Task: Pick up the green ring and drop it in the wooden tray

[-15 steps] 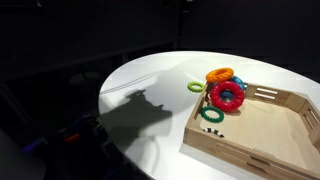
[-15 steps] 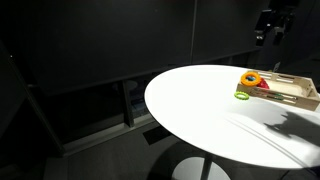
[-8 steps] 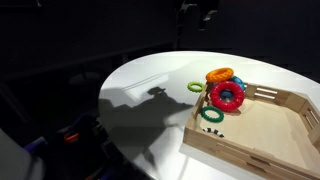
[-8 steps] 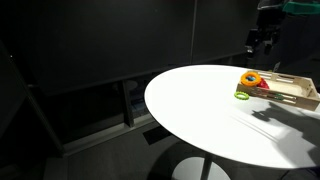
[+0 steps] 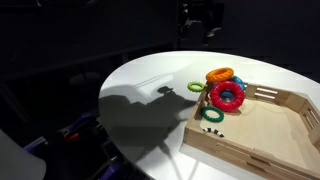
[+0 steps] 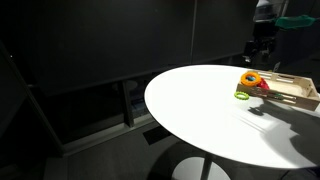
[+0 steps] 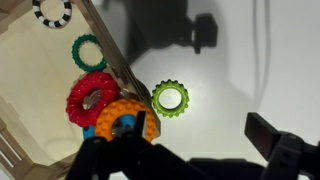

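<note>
The green ring (image 5: pixel 195 87) is small and lime. It lies flat on the white table just outside the wooden tray (image 5: pixel 230 152), and shows in the wrist view (image 7: pixel 170 98) and small in an exterior view (image 6: pixel 242 95). My gripper (image 5: pixel 201 30) hangs high above the table, open and empty, its fingertips (image 7: pixel 190 145) apart below the ring in the wrist view. It is also in an exterior view (image 6: pixel 259 50). The tray's wall (image 7: pixel 112 45) runs beside the ring.
A red ring (image 5: pixel 226 96) and an orange ring (image 5: pixel 220 74) with a blue piece are stacked at the tray's corner next to the lime ring. A darker green ring (image 5: pixel 212 114) and a black-and-white ring (image 7: pixel 52 10) lie inside the tray. The round table's edge (image 5: pixel 120 120) is nearby.
My gripper has come down and in toward the rings. Its shadow on the table has shifted toward the lime ring. The rings have not moved.
</note>
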Tool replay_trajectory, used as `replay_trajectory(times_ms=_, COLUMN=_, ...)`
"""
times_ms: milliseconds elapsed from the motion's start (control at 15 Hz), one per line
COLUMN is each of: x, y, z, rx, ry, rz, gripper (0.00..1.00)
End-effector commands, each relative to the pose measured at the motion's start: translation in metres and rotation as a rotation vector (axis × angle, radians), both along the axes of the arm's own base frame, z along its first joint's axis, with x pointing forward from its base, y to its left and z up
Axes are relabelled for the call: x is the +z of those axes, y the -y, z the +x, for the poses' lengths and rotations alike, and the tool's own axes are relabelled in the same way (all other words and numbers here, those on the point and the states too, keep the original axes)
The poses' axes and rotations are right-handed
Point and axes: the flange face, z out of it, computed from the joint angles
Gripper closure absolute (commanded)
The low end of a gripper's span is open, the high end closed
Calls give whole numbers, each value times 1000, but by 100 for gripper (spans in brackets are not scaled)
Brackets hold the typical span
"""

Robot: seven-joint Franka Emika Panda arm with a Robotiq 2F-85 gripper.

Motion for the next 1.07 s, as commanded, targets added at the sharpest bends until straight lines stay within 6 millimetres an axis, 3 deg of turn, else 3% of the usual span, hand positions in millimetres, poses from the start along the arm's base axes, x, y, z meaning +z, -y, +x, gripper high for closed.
replay_trajectory(times_ms=0, x=1, y=0, z=0, rx=0, ry=1, rz=0, gripper=0)
replay_trajectory(times_ms=200, x=-8, y=1, z=4, rx=-16, ry=-18, rz=2, gripper=0)
replay_trajectory(times_ms=1000, x=-81, y=-7, z=26, rx=4, ry=80, rz=77, gripper=0)
